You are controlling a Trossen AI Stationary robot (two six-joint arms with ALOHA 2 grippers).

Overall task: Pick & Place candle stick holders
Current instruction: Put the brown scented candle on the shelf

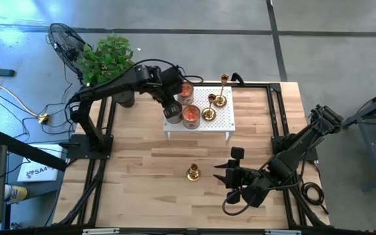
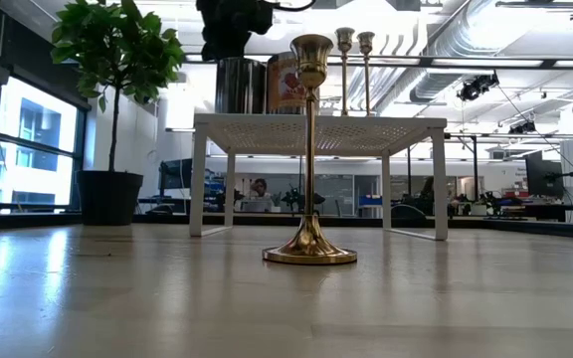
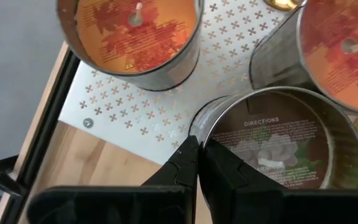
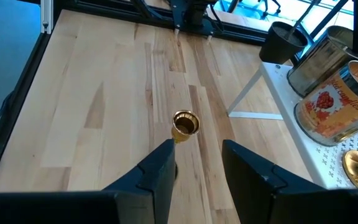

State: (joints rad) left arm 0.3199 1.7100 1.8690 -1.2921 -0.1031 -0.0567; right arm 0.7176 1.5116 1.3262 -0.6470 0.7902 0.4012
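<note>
One candle stick holder [image 1: 192, 173] stands upright on the bare wood of the table [image 1: 142, 163], toward its front edge, in front of the white perforated riser [image 1: 230, 124] and well apart from it. Two more brass holders [image 1: 215, 103] remain on the riser's right half, the taller at its back edge, beside two glass jars with orange candles [image 1: 190, 116] and a grey tin [image 3: 278, 146]. Right gripper [image 4: 194, 163] hovers just to the right of the lone holder, fingers spread with a gap between them, nothing in it; the wrist view shows the holder's cup ahead of the fingertips, not between them. Left gripper [image 3: 199, 160] hangs over the riser's front-left corner, fingers pressed together, tips right at the rim of the grey tin; whether they touch it cannot be told. Judged step: one holder looks set down on the table with the right arm beside it, the rest not yet moved. Next move likely calls for reaching to the riser and closing on a slim stem without knocking the neighbouring jars or tipping the top-heavy tall one.
</note>
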